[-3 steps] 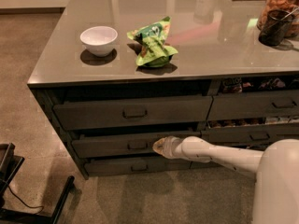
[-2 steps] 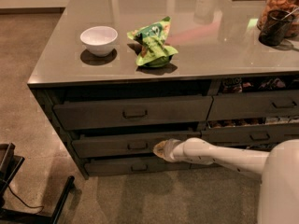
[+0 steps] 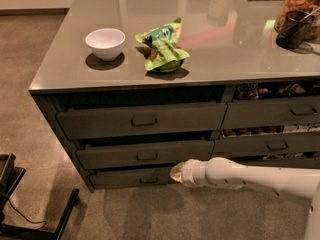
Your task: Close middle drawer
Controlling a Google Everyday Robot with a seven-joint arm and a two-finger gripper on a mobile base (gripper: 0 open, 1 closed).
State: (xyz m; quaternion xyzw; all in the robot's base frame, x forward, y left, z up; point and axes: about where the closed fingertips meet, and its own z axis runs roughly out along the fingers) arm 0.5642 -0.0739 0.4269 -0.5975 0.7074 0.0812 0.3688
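Your hand (image 3: pixel 176 173) is low down at the front of the table (image 3: pixel 65 79), at the end of the white arm (image 3: pixel 250 176) that comes in from the right. It sits just under the bottom right edge of the middle drawer (image 3: pixel 110 156), near its small handle (image 3: pixel 147 156). You cannot tell if the hand is squeezed or let go. The middle drawer sticks out a little, with a dark gap above it. The top drawer (image 3: pixel 100 121) sticks out too. On the table are a white bowl (image 3: pixel 105 43) and a green bag (image 3: pixel 162 51).
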